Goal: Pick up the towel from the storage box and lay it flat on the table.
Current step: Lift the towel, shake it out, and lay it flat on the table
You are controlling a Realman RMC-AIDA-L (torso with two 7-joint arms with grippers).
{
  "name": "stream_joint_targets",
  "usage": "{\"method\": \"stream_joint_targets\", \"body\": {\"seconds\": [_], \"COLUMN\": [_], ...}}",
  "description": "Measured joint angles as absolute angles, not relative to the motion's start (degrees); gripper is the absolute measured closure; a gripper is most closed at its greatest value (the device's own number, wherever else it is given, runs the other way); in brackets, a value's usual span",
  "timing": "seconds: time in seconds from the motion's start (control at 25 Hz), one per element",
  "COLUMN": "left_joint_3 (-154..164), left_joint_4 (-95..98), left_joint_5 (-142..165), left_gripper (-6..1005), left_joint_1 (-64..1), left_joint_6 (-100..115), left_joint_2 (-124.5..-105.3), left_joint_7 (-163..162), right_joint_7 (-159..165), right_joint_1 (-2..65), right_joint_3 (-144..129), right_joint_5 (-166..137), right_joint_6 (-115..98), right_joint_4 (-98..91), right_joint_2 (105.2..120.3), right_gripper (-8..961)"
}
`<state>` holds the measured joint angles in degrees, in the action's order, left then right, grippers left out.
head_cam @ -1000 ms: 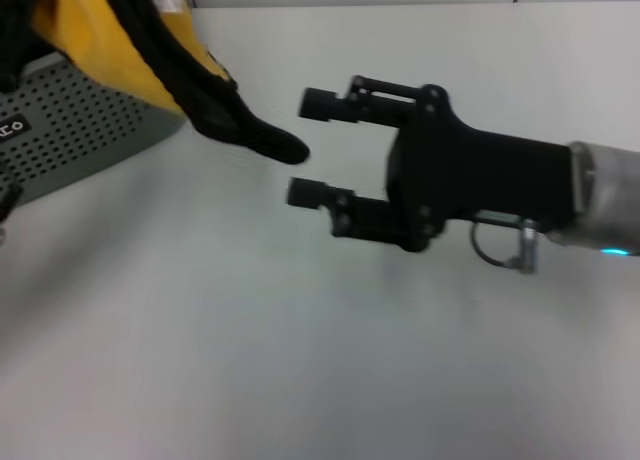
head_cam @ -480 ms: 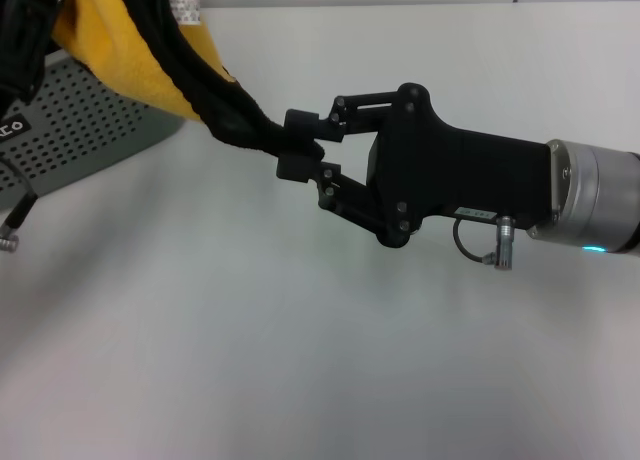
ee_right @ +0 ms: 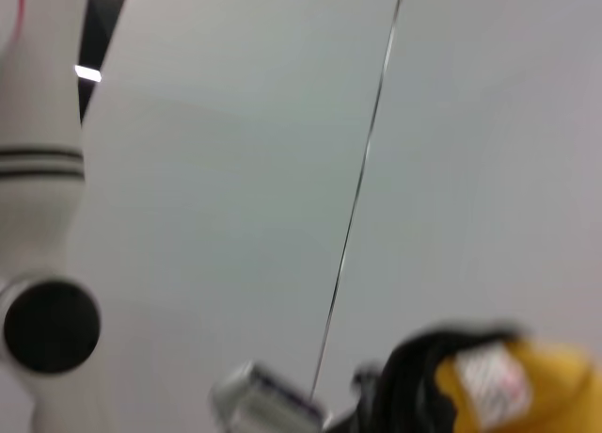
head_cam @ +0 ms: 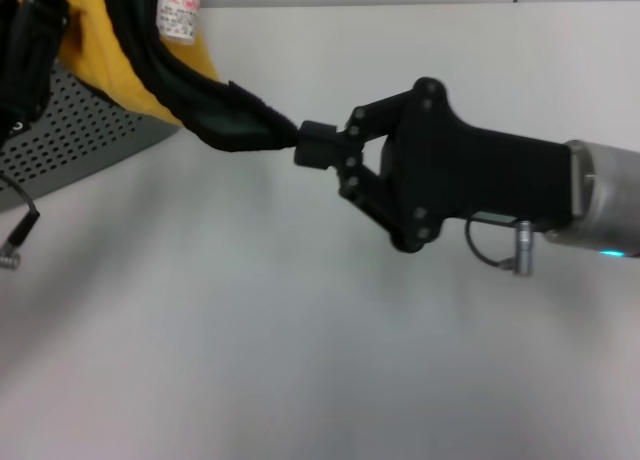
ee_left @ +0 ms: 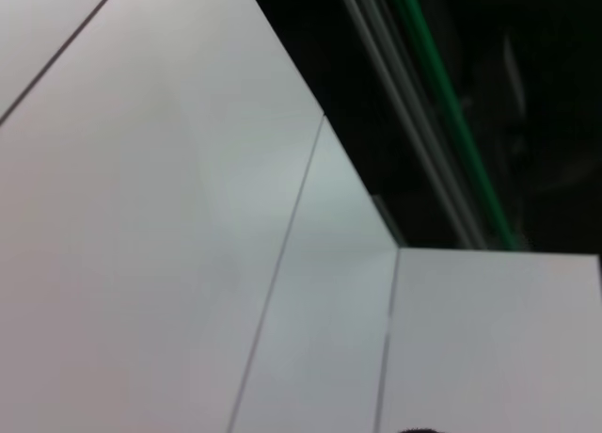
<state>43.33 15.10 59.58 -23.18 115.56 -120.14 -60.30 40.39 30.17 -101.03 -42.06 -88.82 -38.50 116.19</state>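
The mustard-yellow towel [head_cam: 105, 55] hangs bunched at the upper left, above the storage box [head_cam: 75, 135], with its black edging [head_cam: 215, 115] trailing out to the right. A white care label [head_cam: 178, 10] shows on it. My right gripper [head_cam: 318, 146] reaches in from the right and is shut on the tip of the black-edged corner, above the white table [head_cam: 250, 340]. My left gripper [head_cam: 25, 45] is a dark shape at the top left edge, against the towel. In the right wrist view the towel [ee_right: 550, 386] and its label [ee_right: 484, 372] show close by.
A loose cable end [head_cam: 12, 242] hangs at the left edge, in front of the box. The left wrist view shows only white wall panels [ee_left: 141, 226] and a dark ceiling. A white robot part [ee_right: 42, 169] shows in the right wrist view.
My right gripper was open and apart from the towel. It moved left to the black-edged corner, shut on it, and now holds it slightly farther right.
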Motion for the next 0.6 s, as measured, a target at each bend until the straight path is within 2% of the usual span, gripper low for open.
{"method": "stream_joint_targets", "body": {"seconds": [0.24, 0.4, 0.6], "left_joint_3": [43.6, 43.6, 44.4], "left_joint_4": [11.0, 10.8, 11.2], "left_joint_5": [61.8, 62.1, 66.2], "left_gripper": [868, 864, 726], "left_joint_1": [-20.3, -18.2, -17.3], "left_joint_6": [112.1, 109.9, 110.1], "left_joint_2": [-120.11, -120.15, -120.07], "left_joint_7": [-52.6, -52.7, -51.9], "right_joint_7": [40.6, 41.4, 44.3], "right_joint_1": [24.8, 21.9, 22.1], "right_joint_3": [-93.7, -88.7, -81.4], "right_joint_5": [-42.4, -42.5, -43.0], "right_joint_6": [-91.0, -90.7, -90.4], "right_joint_4": [-47.5, -53.7, -56.4], "right_joint_2": [115.72, 115.59, 115.48], "right_gripper": [944, 944, 943]}}
